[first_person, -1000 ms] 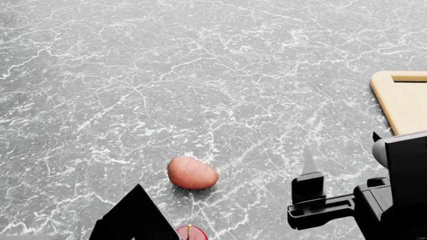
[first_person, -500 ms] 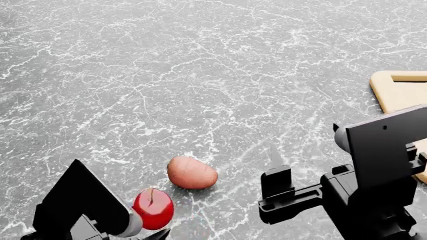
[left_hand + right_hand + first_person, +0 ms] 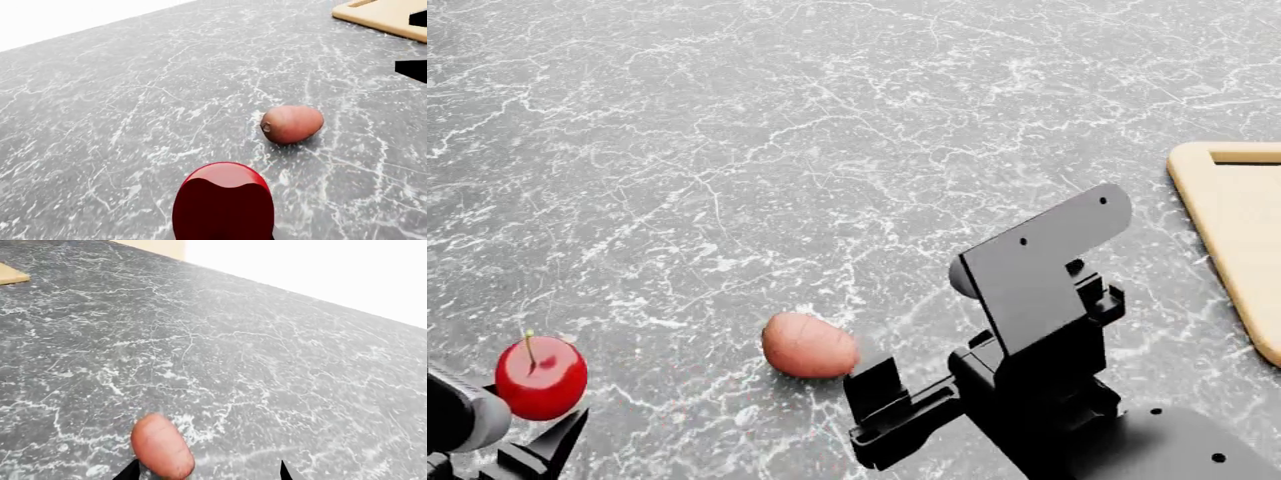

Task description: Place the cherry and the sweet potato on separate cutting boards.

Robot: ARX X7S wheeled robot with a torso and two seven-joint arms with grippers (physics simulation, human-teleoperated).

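I hold the cherry (image 3: 542,377) in my left gripper (image 3: 507,430), clamped between the jaws and lifted clear of the counter (image 3: 761,150). Its stem points up. From the left wrist camera the cherry (image 3: 223,202) fills the near foreground, dark red, with its lower part cut off by the frame edge.

Beyond the cherry, on the counter, lies the potato (image 3: 291,123), on its side, nothing touching it. In the head view the potato (image 3: 810,345) sits between my two grippers, nearer the right one.

My right gripper (image 3: 888,410) hangs just beside the potato, on the side away from the cherry. From the right wrist camera two dark fingertips (image 3: 130,471) show spread apart, the potato (image 3: 162,446) close against one of them; I cannot tell whether they touch. The jaws are parted, nothing between them.

Farther out past the right arm, a board (image 3: 1234,235) lies flat on the counter, slot end away from me. Nothing rests on its visible part.
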